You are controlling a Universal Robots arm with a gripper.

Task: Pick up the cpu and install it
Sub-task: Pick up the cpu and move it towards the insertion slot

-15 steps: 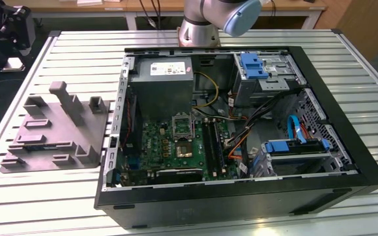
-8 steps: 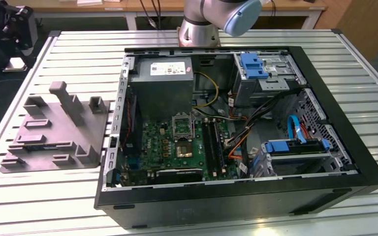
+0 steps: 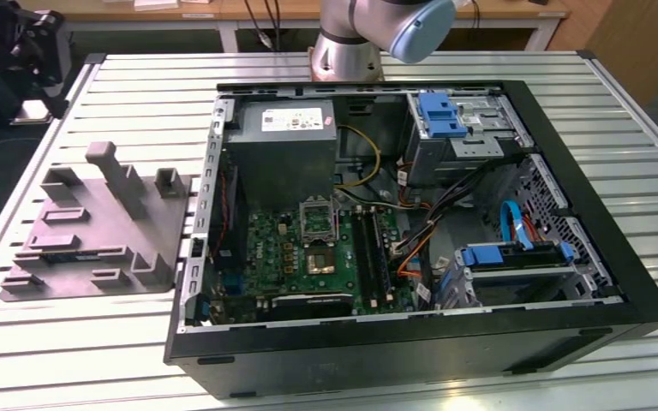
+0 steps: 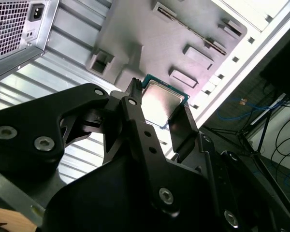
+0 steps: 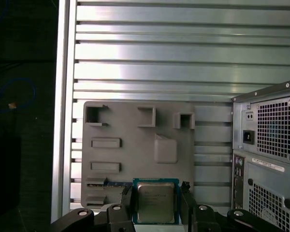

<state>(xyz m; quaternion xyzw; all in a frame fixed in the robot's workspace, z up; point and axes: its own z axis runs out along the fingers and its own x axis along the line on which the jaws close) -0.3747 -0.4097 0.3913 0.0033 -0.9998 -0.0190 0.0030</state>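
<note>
The cpu (image 5: 155, 203), a pale silver-grey square with a green rim, sits between the two black fingers of the gripper (image 5: 156, 199). The fingers are pressed against its opposite edges, so it is clamped. The second wrist view shows the same hold: the cpu (image 4: 166, 99) is pinched in the gripper (image 4: 159, 102), with one finger (image 4: 135, 104) along one edge and the other on the far edge.

The chip hangs clear above the grey plastic fixture (image 5: 135, 145), over the fixture's low, slotted end and away from its upright pegs. In the exterior view the fixture (image 3: 89, 231) lies flat on the slatted aluminium table (image 3: 100, 342).

Just beside the fixture, on the exterior view's right, an open desktop computer case (image 3: 421, 351) lies on its side. Inside it, past the wall nearest the fixture, is the green motherboard (image 3: 272, 248) with its dark metal-framed socket (image 3: 320, 257), and above that a grey power supply (image 3: 289, 128). The gripper holding the cpu is at the exterior view's far left edge, near the fixture.
</note>
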